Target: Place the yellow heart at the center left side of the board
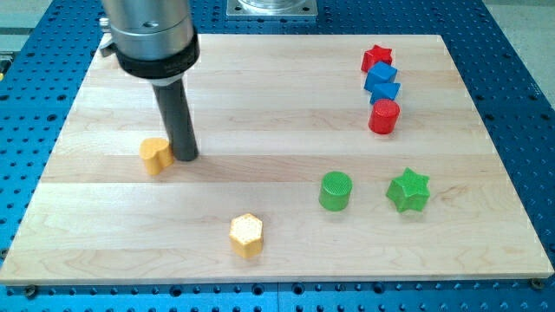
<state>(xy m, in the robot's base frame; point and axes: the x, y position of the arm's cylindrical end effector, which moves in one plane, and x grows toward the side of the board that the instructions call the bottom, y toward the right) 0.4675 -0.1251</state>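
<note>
With the tip (186,157) touching the right side of the yellow heart (156,155), which sits left of the board's (260,87) middle, the rod, having no jaws, should push leftward slowly, staying centred.

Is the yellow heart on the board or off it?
On the board: the yellow heart sits at its centre left, my tip touching its right side.

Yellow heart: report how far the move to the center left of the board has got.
Mostly done: the yellow heart already sits toward the view's left of the board, about mid-height. In hand: my tip stands right beside it, on its right. Left: perhaps a small nudge further left; the yellow hexagon lies apart, untouched.
</note>
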